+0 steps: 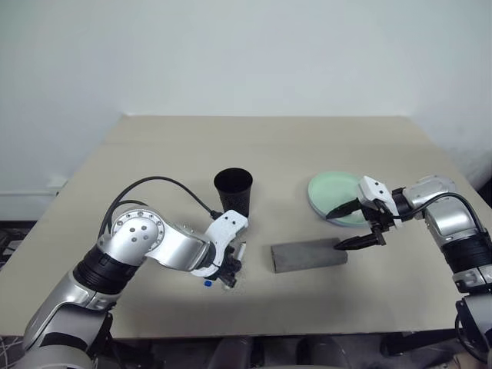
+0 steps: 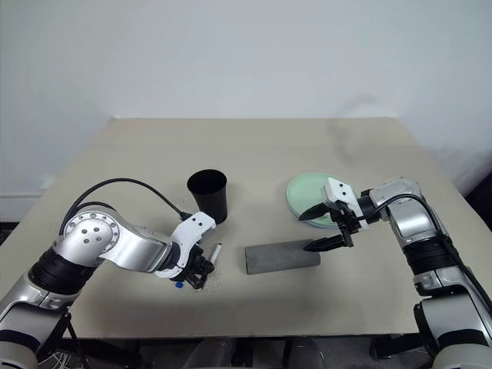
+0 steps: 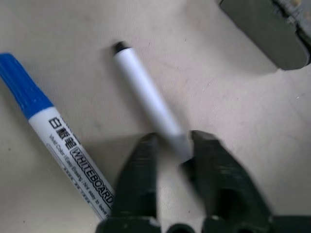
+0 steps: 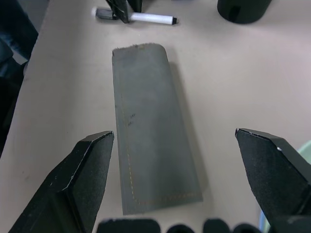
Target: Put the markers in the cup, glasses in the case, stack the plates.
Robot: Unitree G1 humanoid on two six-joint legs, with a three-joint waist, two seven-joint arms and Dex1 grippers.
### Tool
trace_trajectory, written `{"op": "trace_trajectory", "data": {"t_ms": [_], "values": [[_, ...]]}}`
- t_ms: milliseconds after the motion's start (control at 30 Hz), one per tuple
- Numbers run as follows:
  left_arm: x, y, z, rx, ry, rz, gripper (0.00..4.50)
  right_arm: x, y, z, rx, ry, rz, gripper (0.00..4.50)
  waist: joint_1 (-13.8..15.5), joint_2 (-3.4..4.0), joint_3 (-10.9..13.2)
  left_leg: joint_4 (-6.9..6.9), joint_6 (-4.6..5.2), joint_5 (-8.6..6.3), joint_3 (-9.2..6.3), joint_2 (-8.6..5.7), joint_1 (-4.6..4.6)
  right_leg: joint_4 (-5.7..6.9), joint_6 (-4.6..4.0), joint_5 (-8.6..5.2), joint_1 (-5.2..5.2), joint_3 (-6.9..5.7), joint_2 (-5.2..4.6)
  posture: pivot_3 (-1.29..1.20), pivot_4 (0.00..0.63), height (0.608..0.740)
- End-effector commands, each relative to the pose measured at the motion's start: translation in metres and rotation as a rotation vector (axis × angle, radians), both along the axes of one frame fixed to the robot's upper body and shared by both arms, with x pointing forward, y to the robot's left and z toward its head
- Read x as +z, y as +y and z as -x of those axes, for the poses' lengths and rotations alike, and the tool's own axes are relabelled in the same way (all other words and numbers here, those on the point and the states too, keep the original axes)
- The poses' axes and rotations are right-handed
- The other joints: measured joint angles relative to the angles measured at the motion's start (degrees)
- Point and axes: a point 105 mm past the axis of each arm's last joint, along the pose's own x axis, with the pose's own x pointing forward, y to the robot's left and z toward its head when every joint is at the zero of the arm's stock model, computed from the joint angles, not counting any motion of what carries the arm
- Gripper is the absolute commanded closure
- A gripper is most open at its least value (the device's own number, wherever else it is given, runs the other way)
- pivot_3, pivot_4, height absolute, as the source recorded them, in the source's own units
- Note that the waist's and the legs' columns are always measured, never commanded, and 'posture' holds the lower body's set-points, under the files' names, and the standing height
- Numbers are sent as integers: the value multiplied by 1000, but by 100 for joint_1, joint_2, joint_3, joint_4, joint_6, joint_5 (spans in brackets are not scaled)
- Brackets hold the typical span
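Both markers not yet in cup (image 1: 233, 191): my left fingers (image 3: 175, 155) pinch the black-capped marker (image 3: 146, 94) on the near-left tabletop (image 1: 269, 138); blue marker (image 3: 53, 131) lies beside. Right fingers (image 4: 187, 165) spread wide over closed case (image 4: 150, 126). Plates (image 1: 337, 196) look stacked, prob.

Head stereo pair looks down across the table (image 1: 269, 146); left wrist camera hangs close above the markers (image 3: 146, 92); right wrist camera faces the case (image 4: 150, 126), which all views share.

Blue-capped whiteboard marker (image 3: 63, 141) with black print along its white barrel reading "WHITEBOARD", beside Chinese characters and smaller, illegible lines
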Motion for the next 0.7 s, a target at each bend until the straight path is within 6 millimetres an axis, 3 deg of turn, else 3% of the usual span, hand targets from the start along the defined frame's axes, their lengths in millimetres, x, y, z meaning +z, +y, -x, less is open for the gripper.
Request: {"op": "trace_trajectory", "data": {"t_ms": [33, 367, 467, 700], "values": [[-4, 1, 6, -20, 30, -17, 3981, 16, 7, -1, 33, -47, -32, 146, 4, 0, 0, -1, 0, 0, 0, 0, 0, 0, 0, 0, 0, -1, 0, 0, 0, 700], [0, 2, 3, -38, 21, -27, 3981, 16, 7, -3, 29, -51, -35, 146, 0, -1, -1, -17, 0, 0, 18, 0, 2, 0, 0, 0, -13, -1, 2, 0, 0, 700], [0, 1, 3, -37, 22, -19, 4459, 17, 7, -3, 29, -53, -37, 146, 0, -1, -1, -30, -1, 1, 33, 0, 11, -1, -1, 0, -16, 10, 0, 0, 0, 700], [4, -1, -2, -41, 3, -12, 4459, 17, 8, -4, 28, -54, -38, 146, -1, -2, 0, -36, -1, 1, 42, 0, 20, -5, -2, -1, -13, 42, 0, 0, 0, 700]]}}
